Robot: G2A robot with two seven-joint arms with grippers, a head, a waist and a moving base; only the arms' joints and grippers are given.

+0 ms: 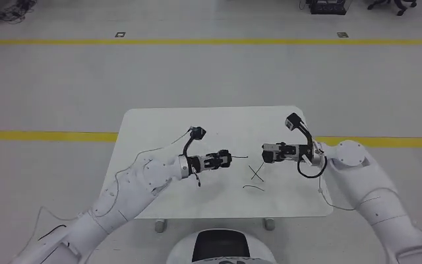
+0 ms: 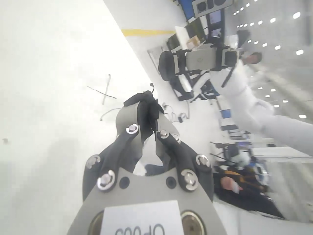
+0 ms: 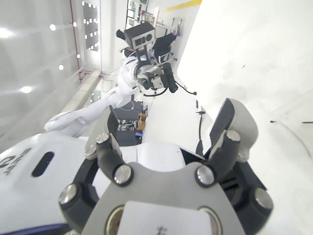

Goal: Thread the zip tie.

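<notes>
Black and thin, the plastic zip tie sits pinched in the left gripper, above the white table. Its end pokes toward the right gripper, which is spread wide, probably ready to catch it.

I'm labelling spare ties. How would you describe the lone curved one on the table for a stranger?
On the white table, between the two arms, two zip ties cross in an X. The curved zip tie lies beside them, nearer the robot, apart and bent in a shallow arc.
</notes>
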